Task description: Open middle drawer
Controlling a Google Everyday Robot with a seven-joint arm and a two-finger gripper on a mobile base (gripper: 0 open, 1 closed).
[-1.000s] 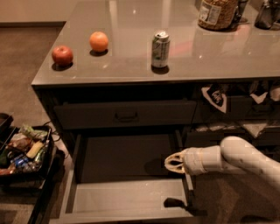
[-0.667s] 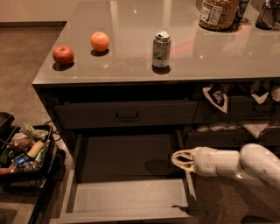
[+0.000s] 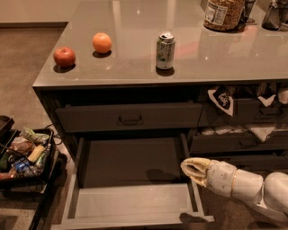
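The middle drawer [image 3: 130, 203] stands pulled far out under the counter, showing its plain grey inside; its pull handle is hidden from this angle. Above it the slimmer top drawer [image 3: 90, 119] is shut, with its small handle [image 3: 130, 120] in the centre. My gripper [image 3: 192, 169] is low on the right, just outside the open drawer's right side wall, pointing left, and it holds nothing that I can see. My white arm [image 3: 252, 186] runs off to the lower right. The lowest drawer is hidden beneath the open one.
On the counter [image 3: 135, 72] stand a red apple [image 3: 64, 57], an orange [image 3: 102, 42], a soda can [image 3: 165, 50] and a jar [image 3: 224, 13]. A black bin of snacks [image 3: 24, 155] sits on the floor at the left. Right-hand drawers [image 3: 238, 143] hold cloths.
My gripper and arm have drawn back a little to the right, away from the drawer's inside. The drawer stays open as before.
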